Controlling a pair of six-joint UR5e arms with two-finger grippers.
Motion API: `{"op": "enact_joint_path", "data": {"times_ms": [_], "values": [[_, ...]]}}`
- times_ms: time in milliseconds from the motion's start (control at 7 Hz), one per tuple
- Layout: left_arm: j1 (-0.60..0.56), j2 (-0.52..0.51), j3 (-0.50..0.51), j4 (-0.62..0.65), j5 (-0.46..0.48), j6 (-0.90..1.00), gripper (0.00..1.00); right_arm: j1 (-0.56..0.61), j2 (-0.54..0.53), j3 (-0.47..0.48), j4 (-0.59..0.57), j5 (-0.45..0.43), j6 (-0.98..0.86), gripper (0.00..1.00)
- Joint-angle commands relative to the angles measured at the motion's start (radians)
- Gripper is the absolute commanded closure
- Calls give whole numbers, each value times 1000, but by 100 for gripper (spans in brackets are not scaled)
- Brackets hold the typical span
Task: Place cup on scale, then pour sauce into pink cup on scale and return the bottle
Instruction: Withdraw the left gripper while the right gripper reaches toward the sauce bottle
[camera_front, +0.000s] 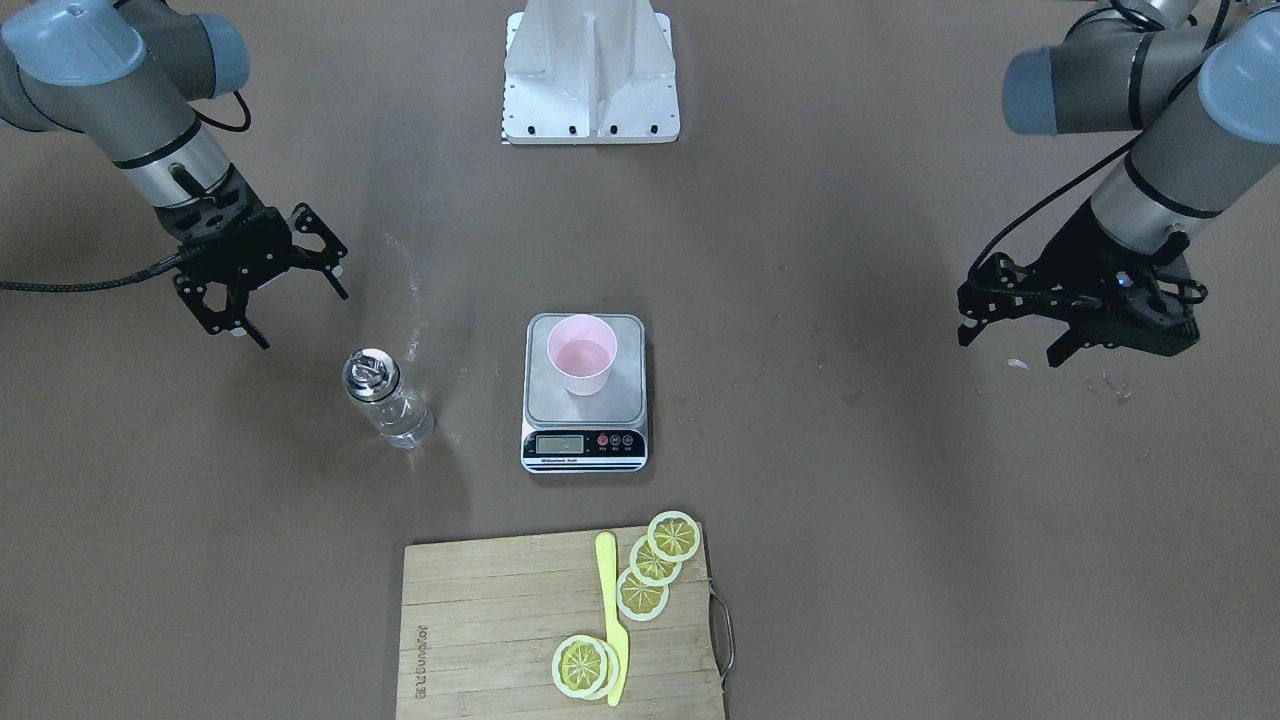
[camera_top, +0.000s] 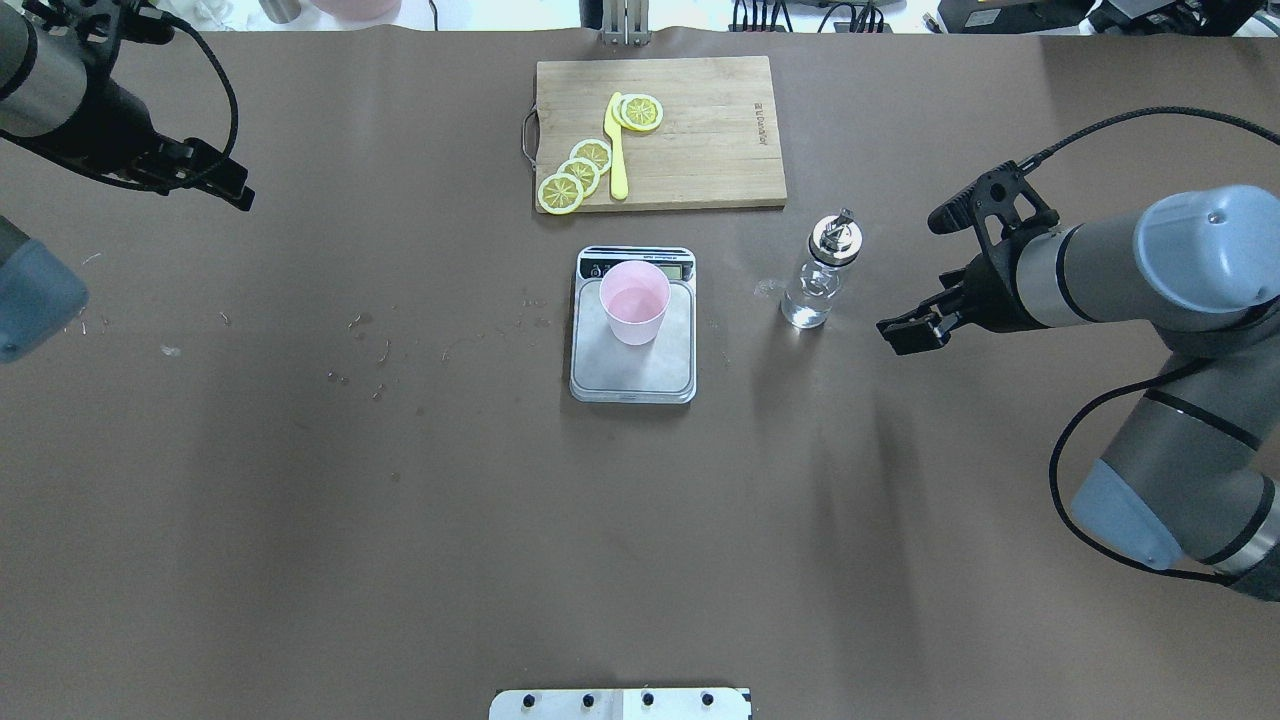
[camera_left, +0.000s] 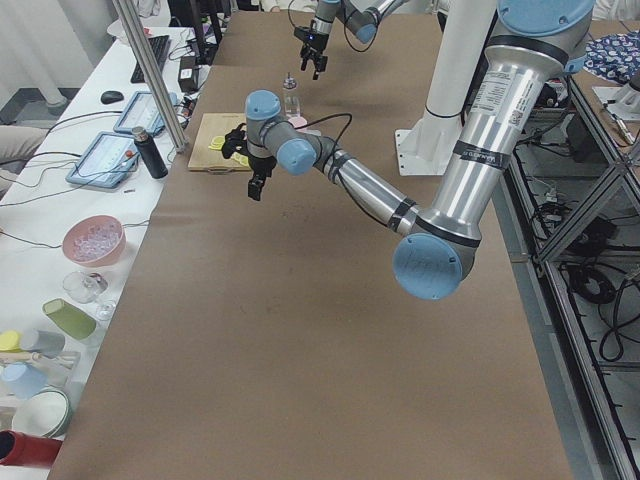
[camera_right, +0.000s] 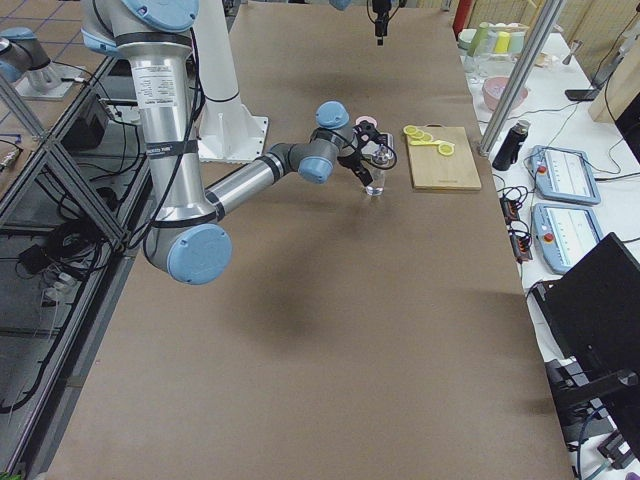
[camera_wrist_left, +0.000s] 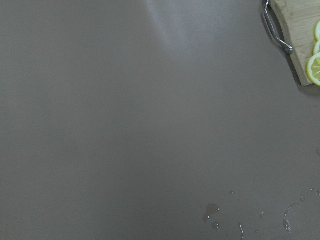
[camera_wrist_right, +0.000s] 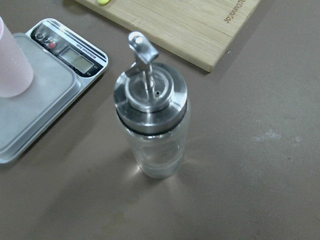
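Overhead, the upright bottle (camera_top: 822, 290) was stood on the desk (camera_top: 400, 500) at 3 o'clock of the scale (camera_top: 632, 375) bearing the cup (camera_top: 634, 302) and at 9 o'clock of the nearer, open-fingered right gripper (camera_top: 915, 275); the left gripper (camera_front: 1010, 347) was held open, well apart.

Count: one cup (camera_front: 581, 355), one scale (camera_front: 622, 402), one bottle (camera_front: 388, 400), one cutting board (camera_front: 480, 610), one yellow knife (camera_front: 610, 610), at least four lemon slices (camera_front: 641, 594)

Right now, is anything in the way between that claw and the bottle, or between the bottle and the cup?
Nothing visible. Only bare table lies between the open right gripper and the bottle, and between the bottle and the cup on the scale.
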Motion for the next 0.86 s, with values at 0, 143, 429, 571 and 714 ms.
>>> {"op": "enact_joint_path", "data": {"times_ms": [0,143,429,571,714], "values": [[-3,11,-17,1,0,0,3,-49,3,-5,72,-88,125,0],[-3,29,-35,1,0,0,3,-67,17,-8,75,-116,139,0],[-32,112,-55,-28,-3,5,3,-82,47,-28,75,-168,188,0],[-84,140,-56,-34,-26,76,3,-82,52,-40,75,-174,188,0],[-116,175,-53,-37,-42,122,3,-81,72,-61,74,-174,188,0]]}}
